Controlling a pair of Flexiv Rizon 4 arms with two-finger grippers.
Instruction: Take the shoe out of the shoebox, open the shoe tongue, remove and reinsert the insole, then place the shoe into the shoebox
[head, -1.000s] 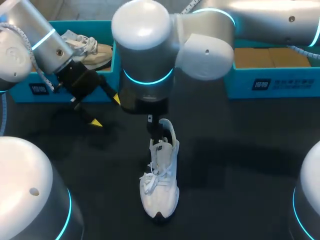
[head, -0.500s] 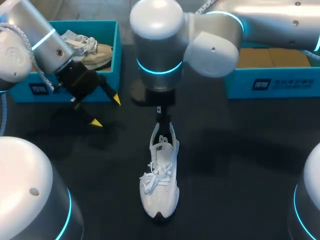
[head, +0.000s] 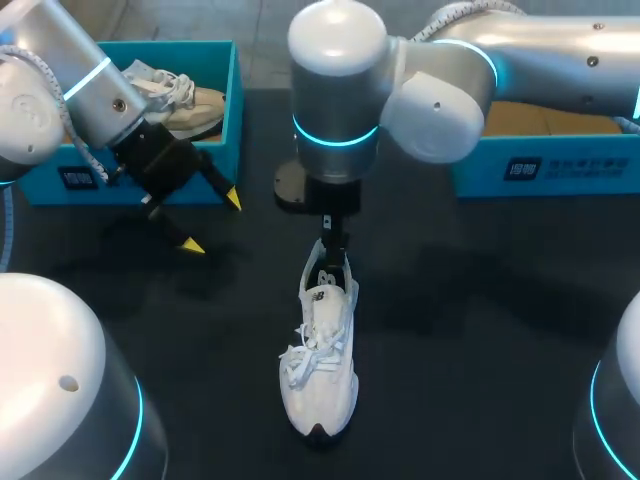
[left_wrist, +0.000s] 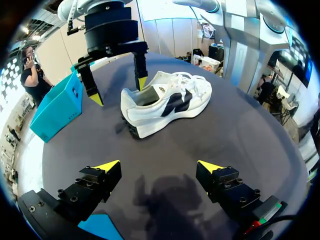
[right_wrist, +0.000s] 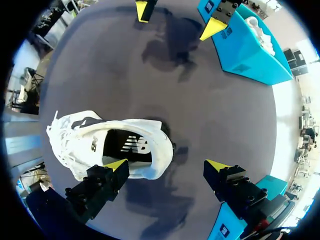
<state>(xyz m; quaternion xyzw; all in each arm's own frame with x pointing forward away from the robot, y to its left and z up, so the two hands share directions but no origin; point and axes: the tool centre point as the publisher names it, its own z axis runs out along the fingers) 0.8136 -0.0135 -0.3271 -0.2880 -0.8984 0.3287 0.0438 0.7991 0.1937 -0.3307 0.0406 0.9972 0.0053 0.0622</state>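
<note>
The shoe (head: 320, 360) stood unboxed mid table (head: 480, 380), insole (right_wrist: 132, 146) seemingly unpulled; right gripper (right_wrist: 167, 165) gaped empty over its heel, left gripper (left_wrist: 159, 166), also empty, gaped near the left shoebox.

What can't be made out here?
Head view: the right gripper's tips blend into the shoe's dark opening, so contact with the white shoe is unclear.
Right wrist view: the insole's front lies hidden under the tongue.
Head view: the left arm covers part of the left shoebox.
</note>
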